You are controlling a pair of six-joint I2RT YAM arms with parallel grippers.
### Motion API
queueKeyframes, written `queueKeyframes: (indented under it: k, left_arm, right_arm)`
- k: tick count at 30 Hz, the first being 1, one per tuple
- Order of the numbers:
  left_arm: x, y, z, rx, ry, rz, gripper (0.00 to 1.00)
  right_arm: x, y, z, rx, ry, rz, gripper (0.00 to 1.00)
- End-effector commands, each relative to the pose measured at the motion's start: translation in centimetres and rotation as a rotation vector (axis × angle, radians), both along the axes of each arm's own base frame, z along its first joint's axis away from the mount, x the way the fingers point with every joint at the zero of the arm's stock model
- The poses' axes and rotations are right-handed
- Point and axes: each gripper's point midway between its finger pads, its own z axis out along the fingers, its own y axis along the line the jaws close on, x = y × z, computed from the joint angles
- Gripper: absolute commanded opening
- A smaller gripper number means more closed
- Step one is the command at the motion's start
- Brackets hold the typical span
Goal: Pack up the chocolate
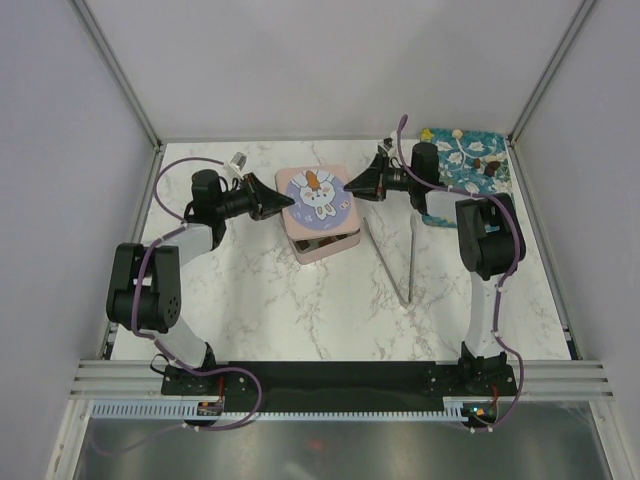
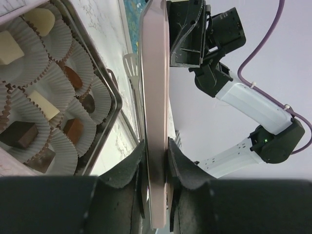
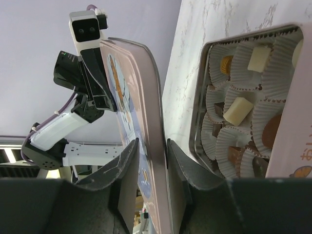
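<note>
Left fingers (image 2: 127,173) and right fingers (image 3: 191,170) each pinch an opposite edge of the lid (image 1: 318,195), mid-frame from above, probably to lower it level onto the tin (image 1: 322,250), where chocolate (image 2: 41,105) sits in paper cups (image 2: 58,36).

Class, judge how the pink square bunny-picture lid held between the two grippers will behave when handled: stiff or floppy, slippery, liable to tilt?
The pink square bunny-picture lid is probably stiff: its edge runs straight between the left gripper and right gripper. Its thin, smooth rim looks slippery; it may pivot if either grip loosens.
</note>
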Motion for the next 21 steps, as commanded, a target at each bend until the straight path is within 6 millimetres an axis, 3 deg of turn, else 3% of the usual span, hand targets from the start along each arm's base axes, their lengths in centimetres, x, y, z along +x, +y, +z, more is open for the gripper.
queueKeyframes:
  k: [1, 6, 9, 13, 21]
  left_arm:
    - [0.3, 0.2, 0.8, -0.03, -0.044, 0.033, 0.14]
    - [-0.2, 0.2, -0.8, -0.039, -0.017, 0.032, 0.14]
    - [-0.5, 0.2, -1.8, -0.031, 0.002, 0.033, 0.15]
    - [-1.0, 0.6, -3.9, 0.028, 0.039, 0.049, 0.27]
    - [-1.0, 1.4, -7.2, 0.118, 0.109, 0.097, 0.44]
  right_arm:
    - [-0.8, 0.8, 1.4, 0.052, -0.061, 0.023, 0.36]
    - [-1.1, 1.5, 1.6, 0.114, -0.052, 0.041, 0.36]
    - [-0.7, 1.6, 1.1, 0.118, -0.04, 0.045, 0.31]
    - [1.0, 1.6, -0.3, 0.074, -0.056, 0.056, 0.11]
    - [2.1, 1.9, -4.2, -0.015, -0.017, 0.087, 0.05]
